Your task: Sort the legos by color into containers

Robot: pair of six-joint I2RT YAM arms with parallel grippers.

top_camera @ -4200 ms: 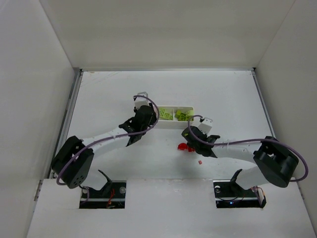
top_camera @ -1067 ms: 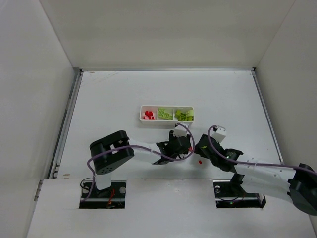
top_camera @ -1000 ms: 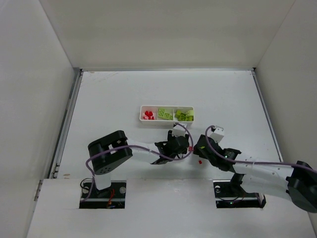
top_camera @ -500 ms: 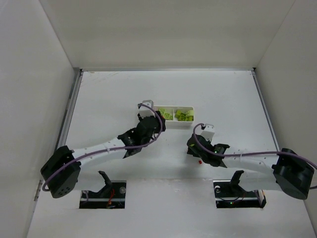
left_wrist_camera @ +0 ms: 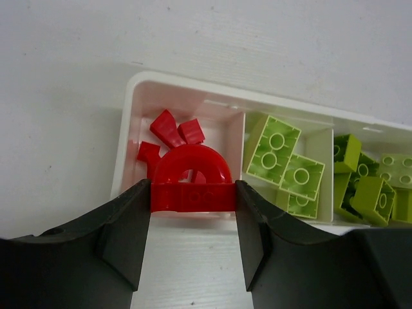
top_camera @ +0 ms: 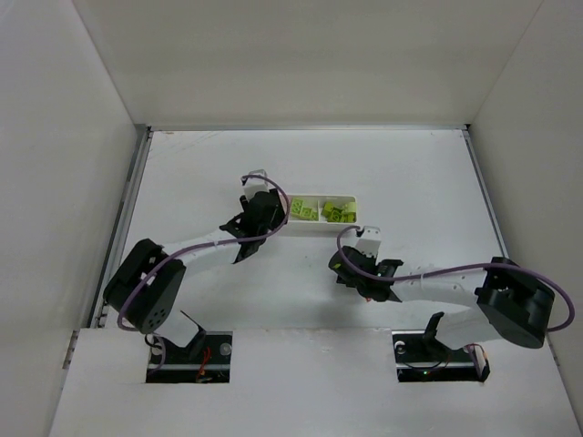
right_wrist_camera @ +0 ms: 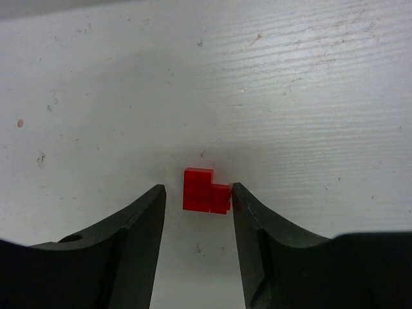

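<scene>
My left gripper (left_wrist_camera: 193,196) is shut on a red arch-shaped lego (left_wrist_camera: 191,175) and holds it at the near edge of the left compartment of the white tray (left_wrist_camera: 193,87). Small red pieces (left_wrist_camera: 168,127) lie in that compartment. Lime-green legos (left_wrist_camera: 283,158) fill the middle and right compartments. In the top view the left gripper (top_camera: 269,209) covers the left end of the tray (top_camera: 321,229). My right gripper (right_wrist_camera: 197,192) is open, its jaws either side of a tiny red stepped lego (right_wrist_camera: 205,191) on the table; the right finger touches it. The right gripper also shows in the top view (top_camera: 352,270).
White walls enclose the table on three sides, with a metal rail (top_camera: 127,209) along the left edge. The purple cables of both arms loop above the table surface.
Since a second ago my left gripper has gone from the middle of the table to the tray's left end, now covering the red pieces there. My right gripper has shifted left and slightly farther.
</scene>
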